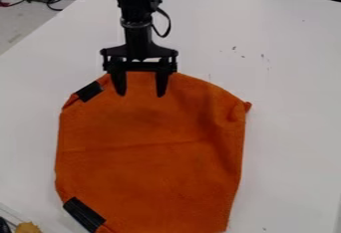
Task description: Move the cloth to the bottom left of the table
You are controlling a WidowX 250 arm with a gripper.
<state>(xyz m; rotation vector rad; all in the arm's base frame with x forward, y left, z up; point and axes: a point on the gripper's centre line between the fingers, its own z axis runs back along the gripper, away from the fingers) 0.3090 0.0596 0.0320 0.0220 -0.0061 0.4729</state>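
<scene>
Clearly — end effector [140, 91] unclenched, spread wide — over upper part of orange cloth [150, 162].

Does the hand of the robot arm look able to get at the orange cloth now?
Probably yes: the hand is open over the far part of the orange cloth, and I see nothing lying between them.

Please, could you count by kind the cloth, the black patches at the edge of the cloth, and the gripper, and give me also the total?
Orange cloth: 1
Black patches at its edge: 2
Black gripper: 1
Total: 4
</scene>
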